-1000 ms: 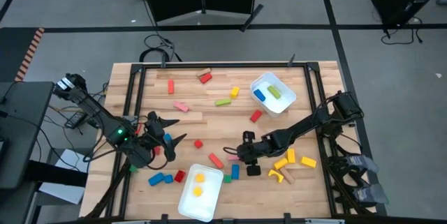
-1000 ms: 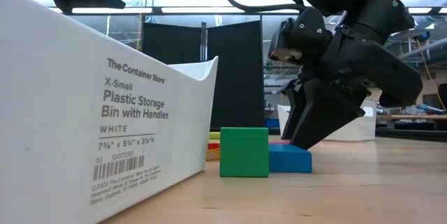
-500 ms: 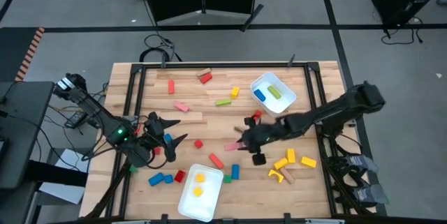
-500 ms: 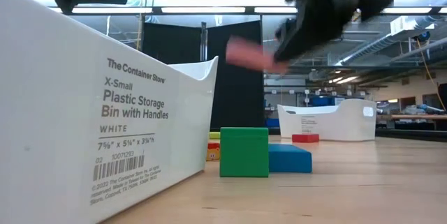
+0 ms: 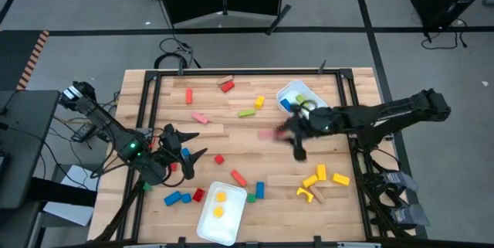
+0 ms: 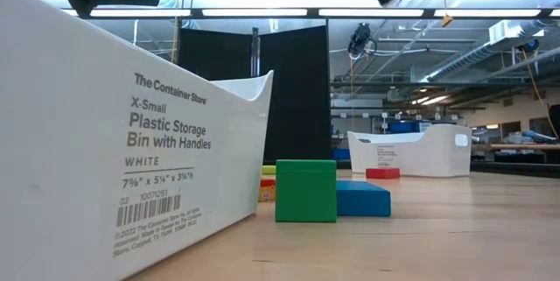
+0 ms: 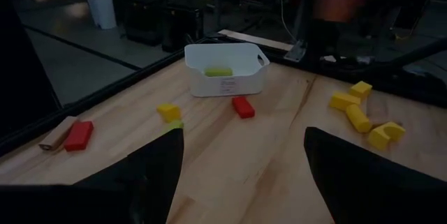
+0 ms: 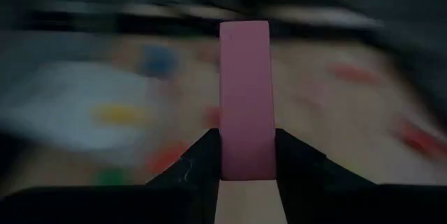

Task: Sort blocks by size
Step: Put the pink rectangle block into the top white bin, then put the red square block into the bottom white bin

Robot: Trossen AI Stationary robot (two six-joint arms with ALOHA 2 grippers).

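The right pincer [image 8: 246, 172] is clamped on a pink bar [image 8: 245, 98], which stands up lengthwise from between the two dark fingers [image 8: 202, 158]. In the high view this pincer [image 5: 287, 134] hangs above the surface [image 5: 231, 136] right of centre, just on the near side of the far white tray [image 5: 318, 111], with the pink bar [image 5: 269, 133] showing blurred at its left end. That tray holds a blue block [image 5: 286, 104] and a green one [image 5: 304, 102].

The left pincer [image 5: 190, 144] hovers near the left side of the surface, its fingers [image 7: 157, 161] spread wide and holding nothing.

Other blocks lie scattered on the surface. Toward the far edge are a red bar [image 5: 188, 95], a red block [image 5: 226, 86], a yellow cube [image 5: 259, 102], a green bar [image 5: 246, 112] and a pink block [image 5: 201, 117]. Near the right pincer, yellow pieces [image 5: 318, 177] cluster on the near right. A near white tray [image 5: 221, 212] holds two yellow blocks [image 5: 219, 204], with a blue bar [image 5: 259, 190] and a red bar [image 5: 238, 178] just right of it, and blue blocks [image 5: 177, 198] and a red cube [image 5: 198, 195] to its left.
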